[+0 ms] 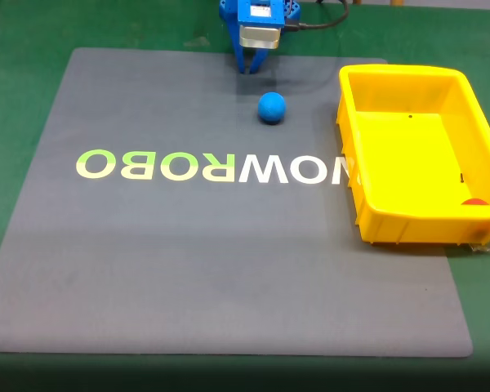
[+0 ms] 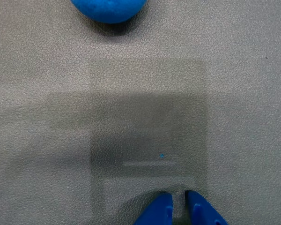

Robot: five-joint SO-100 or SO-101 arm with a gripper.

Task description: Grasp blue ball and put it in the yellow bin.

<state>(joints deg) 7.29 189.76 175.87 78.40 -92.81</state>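
The blue ball [image 1: 271,108] rests on the grey mat, a little to the left of the yellow bin [image 1: 404,75]. In the wrist view the blue ball [image 2: 108,9] lies cut off at the top edge. My blue gripper [image 1: 250,65] hangs at the mat's far edge, behind the ball and apart from it, pointing down. In the wrist view the gripper [image 2: 179,199] enters from the bottom edge. Its two tips stand nearly together with only a thin gap and hold nothing.
A grey mat [image 1: 147,261] with pale lettering covers the green table. A small red object [image 1: 474,202] lies in the bin's near right corner. The mat's left and near parts are bare.
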